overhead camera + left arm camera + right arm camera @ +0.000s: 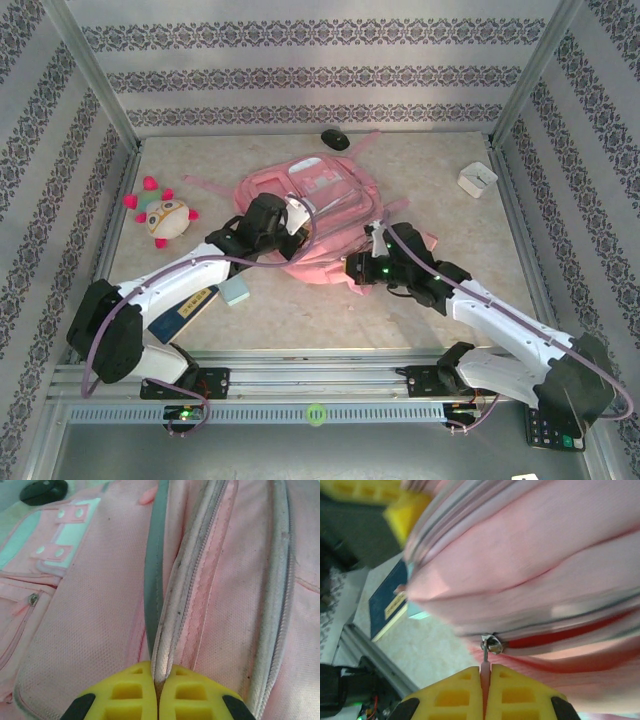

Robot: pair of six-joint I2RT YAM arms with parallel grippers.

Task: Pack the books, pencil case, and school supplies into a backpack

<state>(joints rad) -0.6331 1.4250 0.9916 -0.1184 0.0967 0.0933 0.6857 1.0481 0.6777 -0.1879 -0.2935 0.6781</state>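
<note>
Pink woven backpack, grey piped seams

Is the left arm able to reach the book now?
Probably not at once: the left gripper is shut on the backpack at its zip, and the book lies under that arm's forearm.

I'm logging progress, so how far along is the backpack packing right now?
Nothing looks packed yet: the dark blue book and pale blue pencil case lie on the table beside the pink backpack. In hand: the left gripper pinches a zipper seam, the right gripper pinches the pink zipper pull. Left: opening it and loading everything.
</note>
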